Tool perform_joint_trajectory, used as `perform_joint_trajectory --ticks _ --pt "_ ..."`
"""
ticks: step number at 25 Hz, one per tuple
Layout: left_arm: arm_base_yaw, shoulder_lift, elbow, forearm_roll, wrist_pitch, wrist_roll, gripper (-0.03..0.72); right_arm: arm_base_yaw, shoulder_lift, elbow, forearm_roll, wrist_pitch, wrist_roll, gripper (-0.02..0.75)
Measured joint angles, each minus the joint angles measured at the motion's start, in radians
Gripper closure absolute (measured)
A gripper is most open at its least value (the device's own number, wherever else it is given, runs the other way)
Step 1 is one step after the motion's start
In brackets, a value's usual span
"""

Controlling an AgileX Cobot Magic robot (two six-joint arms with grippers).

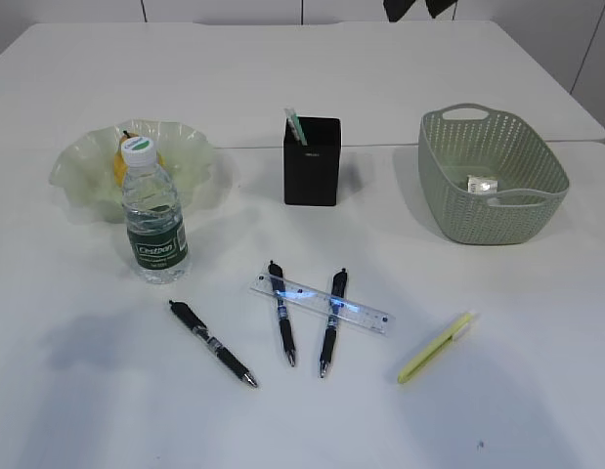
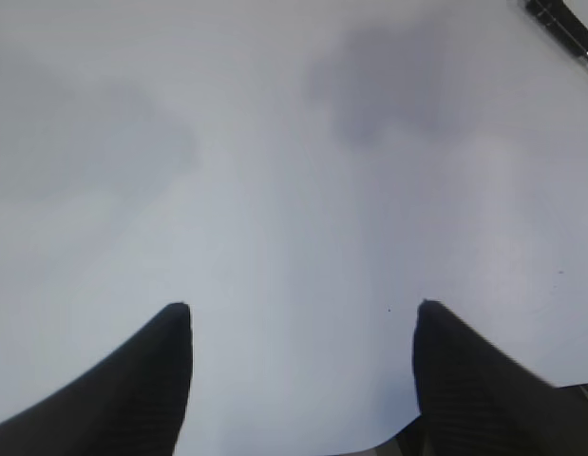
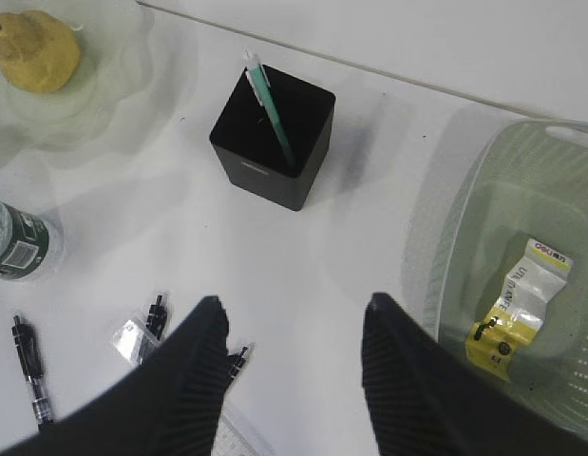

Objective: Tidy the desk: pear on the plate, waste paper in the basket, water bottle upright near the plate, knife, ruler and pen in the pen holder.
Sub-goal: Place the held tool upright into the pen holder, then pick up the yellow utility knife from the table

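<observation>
1. The pear (image 3: 32, 49) sits on the plate (image 1: 199, 147) at the far left, so that part looks done.
2. The water bottle (image 1: 153, 210) stands upright just in front of the plate, cap up, which fits its goal.
3. The waste paper (image 3: 517, 309) lies inside the basket (image 1: 449, 210) at the far right, so it seems settled.
4. The pen holder (image 1: 312, 171) stands between plate and basket with one green-tipped item (image 3: 270, 104) leaning in it.
5. Three pens remain flat on the near table: the left pen (image 1: 212, 344) alone, the middle pen (image 1: 282, 322) and right pen (image 1: 329, 327) lying across the ruler (image 1: 366, 315).
6. The yellow knife (image 1: 434, 349) lies near right, apart from the ruler.
7. The right gripper (image 3: 294, 328) moves high up toward the basket with fingers apart and empty.
8. The left gripper (image 2: 303, 318) hangs over bare table, fingers wide apart, holding nothing.
</observation>
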Motion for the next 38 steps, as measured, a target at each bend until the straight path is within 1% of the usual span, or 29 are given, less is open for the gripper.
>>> perform_joint_trajectory --ticks 4,7,15,23,27,29,34,38 --pt "0.000 0.000 0.000 0.000 0.000 0.000 0.178 0.000 -0.046 0.026 -0.004 0.004 0.017 0.391" --pt "0.000 0.000 0.000 0.000 -0.002 0.000 0.178 0.000 -0.097 0.100 -0.006 0.004 0.021 0.391" --pt "0.000 0.000 0.000 0.000 -0.003 0.000 0.178 0.000 -0.229 0.467 -0.026 0.004 0.048 0.391" --pt "0.000 0.000 0.000 0.000 -0.009 0.000 0.178 0.000 -0.242 0.877 0.027 -0.021 0.124 0.391" --pt "0.000 0.000 0.000 0.000 -0.014 0.000 0.178 0.000 -0.242 1.035 0.042 -0.176 0.266 0.391" --pt "0.000 0.000 0.000 0.000 -0.019 0.000 0.178 0.000 -0.242 1.077 0.050 -0.252 0.376 0.391" --pt "0.000 0.000 0.000 0.000 -0.033 0.000 0.178 0.000 -0.242 1.091 0.053 -0.392 0.665 0.391" --pt "0.000 0.000 0.000 0.000 -0.035 0.000 0.178 0.000 -0.242 1.091 0.012 -0.430 0.925 0.391"
